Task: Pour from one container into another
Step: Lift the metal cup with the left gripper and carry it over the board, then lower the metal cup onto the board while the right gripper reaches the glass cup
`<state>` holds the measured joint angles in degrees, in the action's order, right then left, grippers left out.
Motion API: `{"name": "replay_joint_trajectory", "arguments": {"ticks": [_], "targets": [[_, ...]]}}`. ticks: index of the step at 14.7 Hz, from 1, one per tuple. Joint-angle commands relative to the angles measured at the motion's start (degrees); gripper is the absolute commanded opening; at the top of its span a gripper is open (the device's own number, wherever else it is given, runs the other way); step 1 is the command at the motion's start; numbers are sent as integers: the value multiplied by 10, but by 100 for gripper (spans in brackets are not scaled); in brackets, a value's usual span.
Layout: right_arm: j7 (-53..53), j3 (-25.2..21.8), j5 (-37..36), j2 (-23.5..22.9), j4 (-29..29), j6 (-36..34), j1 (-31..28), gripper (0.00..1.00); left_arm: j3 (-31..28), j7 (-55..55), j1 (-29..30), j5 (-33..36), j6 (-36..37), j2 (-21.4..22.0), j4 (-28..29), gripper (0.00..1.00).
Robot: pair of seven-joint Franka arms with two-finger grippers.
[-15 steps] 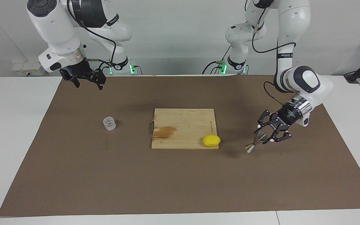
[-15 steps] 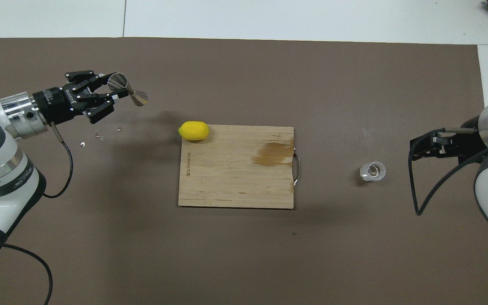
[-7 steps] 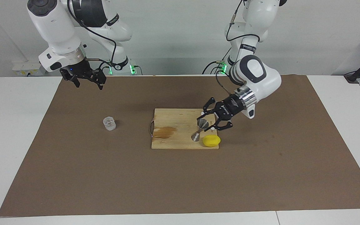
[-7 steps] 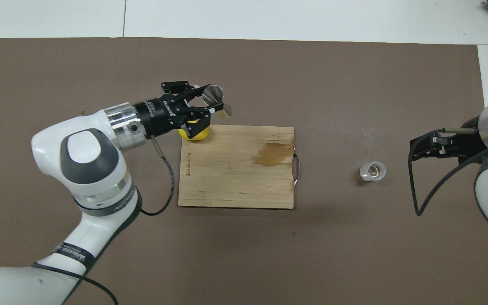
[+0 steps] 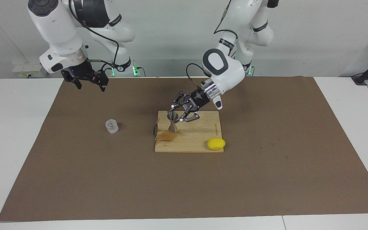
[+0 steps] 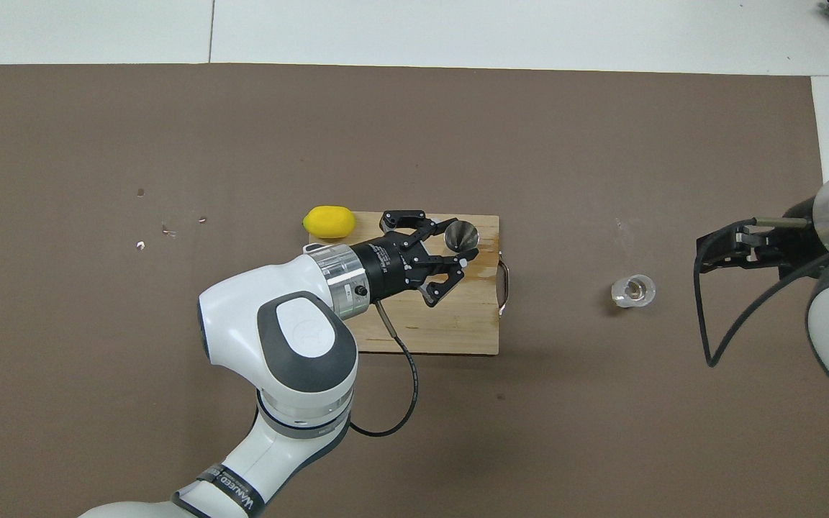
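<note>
One brown mat (image 5: 75,179) covers our white table (image 5: 11,134). Above the cutting board (image 5: 200,140), beside the lemon (image 5: 216,143), our left gripper (image 5: 178,117) clamps the jigger (image 5: 172,120); the tumbler (image 5: 111,126) sits toward our waiting, wide-open right gripper (image 5: 86,83).

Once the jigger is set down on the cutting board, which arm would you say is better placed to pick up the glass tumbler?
Right, probably. The right end effector hangs open at the glass tumbler's end of the table, holding nothing. The left end effector is shut on the jigger over the cutting board.
</note>
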<state>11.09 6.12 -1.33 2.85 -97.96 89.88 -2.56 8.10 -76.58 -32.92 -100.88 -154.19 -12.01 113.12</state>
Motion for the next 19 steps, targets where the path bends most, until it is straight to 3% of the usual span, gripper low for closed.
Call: {"name": "replay_joint_trajectory", "arguments": {"ticks": [1, 9, 19], "targets": [[23, 2, 2, 13, -16, 20, -2, 100, -11, -1, -13, -15, -10, -12, 3, 0], [196, 2, 14, 14, -30, 46, -9, 96, -12, -1, -12, -15, -10, -34, 5, 0], [599, 0, 196, -13, -78, 133, -56, 99, -12, 19, -19, -15, -7, -47, -3, 0]]}}
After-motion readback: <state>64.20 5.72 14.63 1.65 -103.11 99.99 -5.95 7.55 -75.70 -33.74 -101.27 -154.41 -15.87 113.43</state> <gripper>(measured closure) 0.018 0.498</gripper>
